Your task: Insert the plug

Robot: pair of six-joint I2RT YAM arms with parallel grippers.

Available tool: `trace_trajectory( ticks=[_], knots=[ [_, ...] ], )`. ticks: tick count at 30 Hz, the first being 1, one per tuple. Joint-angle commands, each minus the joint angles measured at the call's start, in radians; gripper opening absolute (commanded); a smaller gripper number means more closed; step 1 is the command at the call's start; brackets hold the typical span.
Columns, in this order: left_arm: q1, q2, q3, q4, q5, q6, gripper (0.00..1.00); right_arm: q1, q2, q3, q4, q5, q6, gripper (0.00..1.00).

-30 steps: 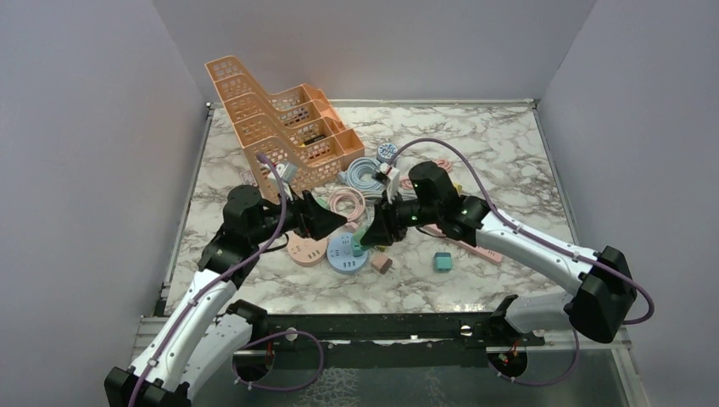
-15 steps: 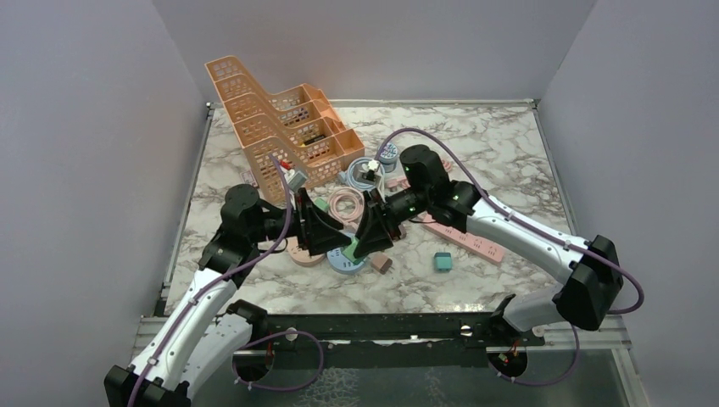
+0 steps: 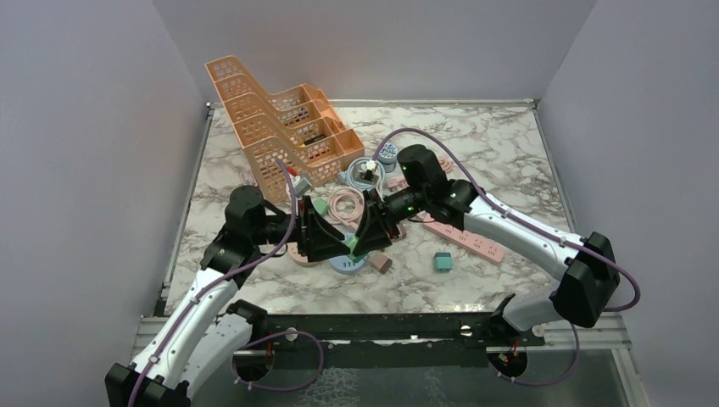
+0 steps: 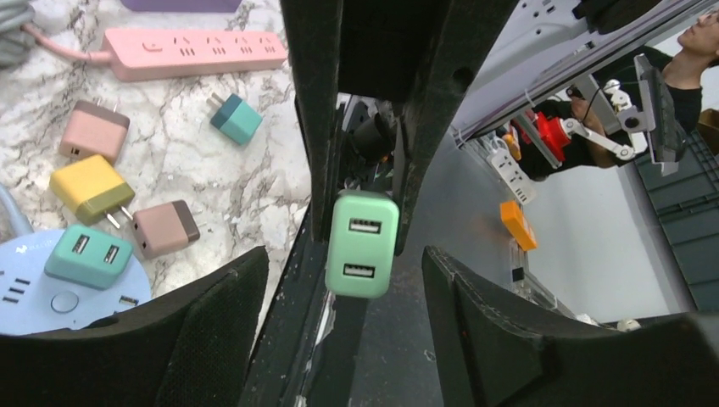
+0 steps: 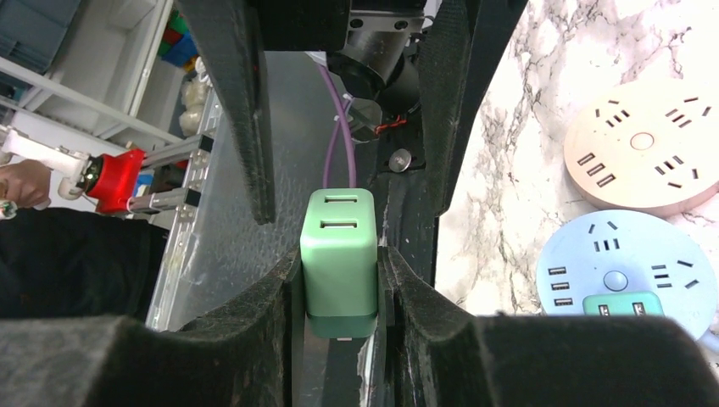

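Note:
My right gripper (image 5: 339, 284) is shut on a light green plug (image 5: 339, 250) with two USB ports, held above the table. From above, the plug (image 3: 350, 244) hangs over the far right part of a round blue power strip (image 3: 337, 264). My left gripper (image 4: 343, 275) faces it, open. Its two fingers stand either side of the plug (image 4: 362, 243) with a gap on each side. The blue strip (image 4: 30, 292) has a teal plug (image 4: 87, 254) seated in it.
A round pink strip (image 3: 301, 252) lies left of the blue one and a long pink strip (image 3: 465, 239) to the right. Loose plugs lie about: yellow (image 4: 91, 188), brown (image 4: 165, 227), pink (image 4: 93, 131), teal (image 3: 442, 261). An orange rack (image 3: 280, 127) and coiled cables (image 3: 346, 202) sit behind.
The right arm rose a little with the green plug. Both grippers drew together, and the plug now sits between the left fingers, which have narrowed a little.

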Motion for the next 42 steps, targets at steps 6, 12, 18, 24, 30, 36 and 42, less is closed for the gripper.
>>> trace_trajectory(
  ticks=[6,12,18,24,30,36,42],
  knots=[
    [-0.002,0.054,0.036,-0.129,0.072,0.11,0.51,-0.001,0.035,0.076,-0.038,0.002,-0.048,0.12],
    [-0.002,0.061,0.034,-0.113,0.093,0.105,0.27,-0.001,0.048,0.092,-0.052,-0.037,-0.069,0.14],
    [-0.003,0.06,0.037,-0.097,0.068,0.11,0.0,-0.001,0.02,0.072,-0.066,-0.044,-0.089,0.44],
    [-0.003,0.047,0.037,-0.083,0.04,0.11,0.0,-0.001,-0.045,-0.002,-0.008,0.0,-0.041,0.57],
    [-0.002,0.047,0.041,-0.065,0.042,0.096,0.0,-0.001,-0.051,-0.045,0.03,0.008,-0.002,0.53],
    [-0.002,0.049,0.043,-0.055,0.043,0.083,0.0,-0.001,-0.015,-0.028,-0.005,0.021,-0.016,0.31],
    [-0.002,0.049,0.039,-0.055,0.037,0.074,0.16,-0.001,0.031,0.02,-0.086,0.004,-0.08,0.05]
  ],
)
